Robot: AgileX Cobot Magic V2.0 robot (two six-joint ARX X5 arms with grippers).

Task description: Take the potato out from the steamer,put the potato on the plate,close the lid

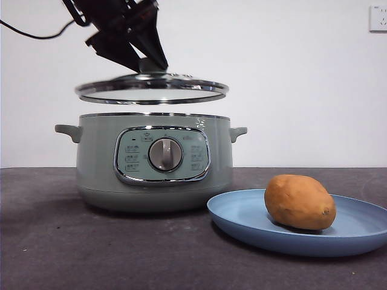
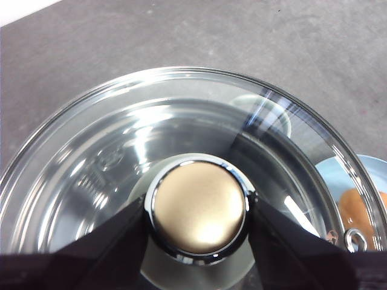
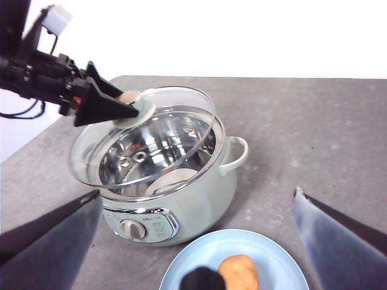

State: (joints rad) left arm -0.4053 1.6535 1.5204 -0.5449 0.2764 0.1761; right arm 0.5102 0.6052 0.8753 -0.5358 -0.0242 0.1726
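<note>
The orange-brown potato [image 1: 300, 202] lies on the light-blue plate [image 1: 242, 216], right of the sage-green steamer [image 1: 154, 162]. My left gripper [image 1: 150, 63] is shut on the knob [image 2: 199, 207] of the glass lid [image 1: 151, 89] and holds it level a little above the steamer's open rim. In the right wrist view the lid [image 3: 91, 154] hovers over the steamer [image 3: 181, 193], and the potato [image 3: 239, 272] and plate [image 3: 275, 263] lie below my right gripper [image 3: 199, 241], which is open and empty above them.
The dark grey table [image 1: 91, 254] carries the steamer and plate. A white wall stands behind, with a socket [image 1: 378, 18] at the top right. A black cable [image 1: 36, 33] trails from the left arm.
</note>
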